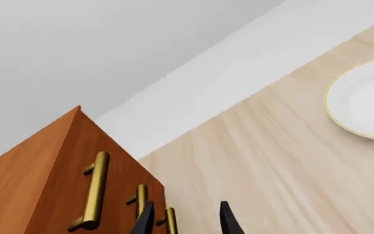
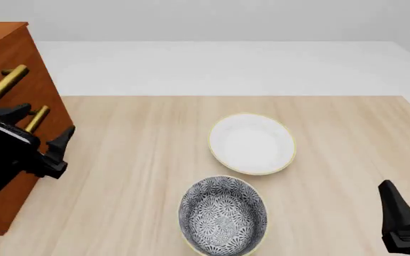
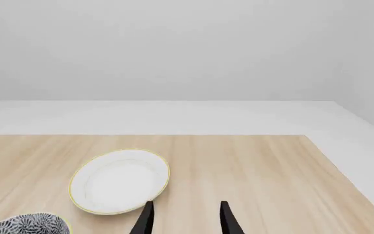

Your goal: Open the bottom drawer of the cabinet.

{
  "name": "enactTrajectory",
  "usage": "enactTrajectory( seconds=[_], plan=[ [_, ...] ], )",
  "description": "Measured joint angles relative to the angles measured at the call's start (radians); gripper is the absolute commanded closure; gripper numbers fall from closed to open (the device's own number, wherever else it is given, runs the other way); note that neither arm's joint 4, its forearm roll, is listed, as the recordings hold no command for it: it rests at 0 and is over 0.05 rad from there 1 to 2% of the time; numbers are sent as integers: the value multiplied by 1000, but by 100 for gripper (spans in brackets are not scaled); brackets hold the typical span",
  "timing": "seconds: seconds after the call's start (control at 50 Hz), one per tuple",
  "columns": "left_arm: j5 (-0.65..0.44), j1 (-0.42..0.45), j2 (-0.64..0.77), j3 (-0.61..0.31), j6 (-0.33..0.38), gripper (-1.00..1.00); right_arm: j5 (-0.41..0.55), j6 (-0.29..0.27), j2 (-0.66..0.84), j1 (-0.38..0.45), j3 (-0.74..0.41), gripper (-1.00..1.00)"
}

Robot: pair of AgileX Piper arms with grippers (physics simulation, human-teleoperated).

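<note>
The cabinet (image 2: pixel 13 58) stands at the table's left edge and also shows in the left wrist view (image 1: pixel 50 175). Its top handle (image 2: pixel 4 85) and middle handle (image 2: pixel 38 118) show. In the left wrist view three brass handles line up. The bottom drawer's handle (image 1: pixel 171 220) is the farthest and sits between my left fingers, close to one finger (image 1: pixel 144 219). My left gripper (image 1: pixel 185 217) is open; in the front view it (image 2: pixel 43 122) is in front of the cabinet and hides the bottom drawer. My right gripper (image 2: pixel 409 194) is open and empty at the front right (image 3: pixel 185 217).
A white plate (image 2: pixel 252 143) with a yellow rim lies mid-table and shows in both wrist views (image 1: pixel 369 100) (image 3: pixel 120 180). A blue-patterned bowl (image 2: pixel 223 216) sits in front of it, near the table's front edge (image 3: pixel 28 224).
</note>
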State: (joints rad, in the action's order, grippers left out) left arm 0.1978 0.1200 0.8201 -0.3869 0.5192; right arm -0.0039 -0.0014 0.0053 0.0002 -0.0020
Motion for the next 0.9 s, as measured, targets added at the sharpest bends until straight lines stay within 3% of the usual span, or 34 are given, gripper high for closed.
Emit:
enactTrajectory(
  seconds=[0.64, 0.9],
  plan=[
    [109, -56, 218, 86, 489, -100, 1, 0, 0, 0, 0, -100],
    [197, -62, 317, 123, 605, -100, 1, 0, 0, 0, 0, -100]
  ],
)
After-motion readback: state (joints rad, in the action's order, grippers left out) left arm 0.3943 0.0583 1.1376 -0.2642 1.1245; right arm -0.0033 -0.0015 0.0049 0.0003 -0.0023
